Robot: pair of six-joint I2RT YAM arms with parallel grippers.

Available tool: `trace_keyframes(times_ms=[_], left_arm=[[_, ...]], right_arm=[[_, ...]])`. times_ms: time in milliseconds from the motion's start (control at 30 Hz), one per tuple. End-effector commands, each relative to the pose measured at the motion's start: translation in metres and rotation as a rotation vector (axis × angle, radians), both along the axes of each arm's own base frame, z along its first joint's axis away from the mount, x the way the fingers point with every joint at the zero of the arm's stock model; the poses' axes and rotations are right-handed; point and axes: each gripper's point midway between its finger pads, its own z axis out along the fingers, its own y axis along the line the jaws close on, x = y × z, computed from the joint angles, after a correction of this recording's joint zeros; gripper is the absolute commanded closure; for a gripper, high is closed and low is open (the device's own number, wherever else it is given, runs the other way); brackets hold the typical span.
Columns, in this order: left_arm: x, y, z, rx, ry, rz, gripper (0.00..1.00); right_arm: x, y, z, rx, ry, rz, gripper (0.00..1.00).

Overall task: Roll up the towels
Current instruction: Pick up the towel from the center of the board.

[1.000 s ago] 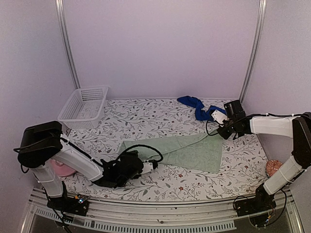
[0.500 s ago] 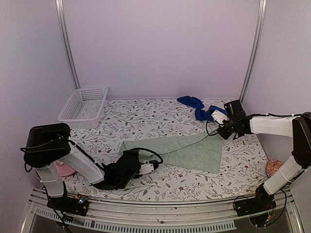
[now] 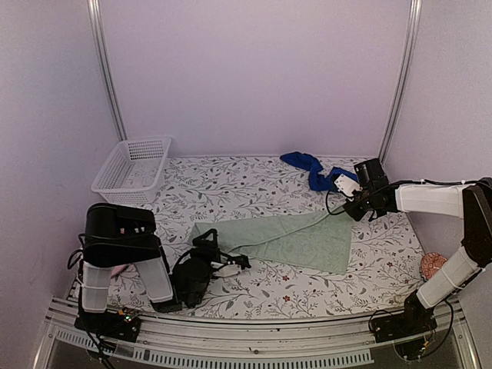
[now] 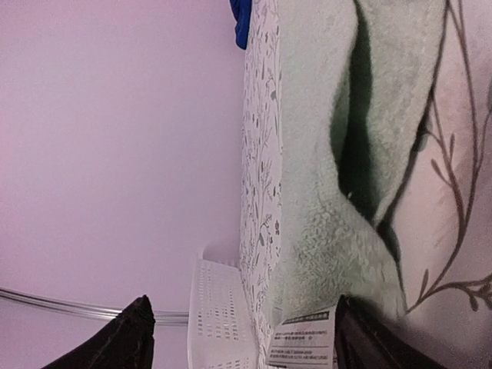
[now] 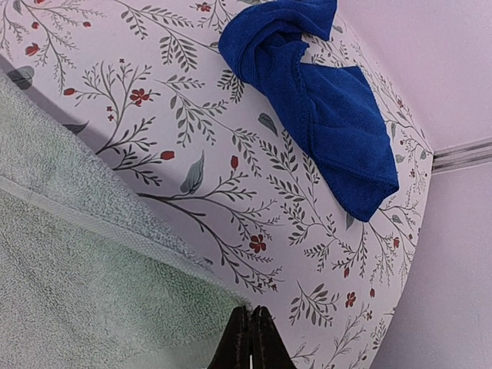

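Left gripper (image 4: 242,311) spread wide and holding nothing, with the near-left corner of the green towel (image 3: 300,242) lying between its fingers. Right gripper (image 5: 250,323) pressed together, apparently nipping that towel's far-right corner. Green towel lies mid-table (image 3: 231,184), far edge raised and folded over; blue towel (image 3: 311,169) bunched at back right. Judgement: neither rolled, everything left to do

Left gripper (image 3: 234,265) wider, farther back
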Motion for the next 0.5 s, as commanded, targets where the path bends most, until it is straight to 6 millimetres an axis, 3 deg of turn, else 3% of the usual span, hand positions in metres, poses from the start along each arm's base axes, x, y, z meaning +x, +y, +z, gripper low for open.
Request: trace_keyframes(times_ms=[0,200,367,467], left_arm=[[0.0,0.005,0.022,-0.052,-0.083,0.023,0.18],[-0.01,-0.014,-0.004,-0.167,0.283,-0.023,0.2],[-0.006,-0.012,0.022,-0.257,0.28,0.007,0.14],[-0.008,-0.014,0.012,-0.241,0.354,0.04,0.13]], right_arm=[[-0.003,-0.002,0.001,0.017,0.006,-0.011,0.96],[-0.003,-0.002,0.001,0.019,0.007,-0.008,0.96],[-0.004,-0.001,-0.001,0.017,0.015,-0.004,0.96],[-0.004,-0.001,-0.001,0.017,0.016,-0.003,0.95]])
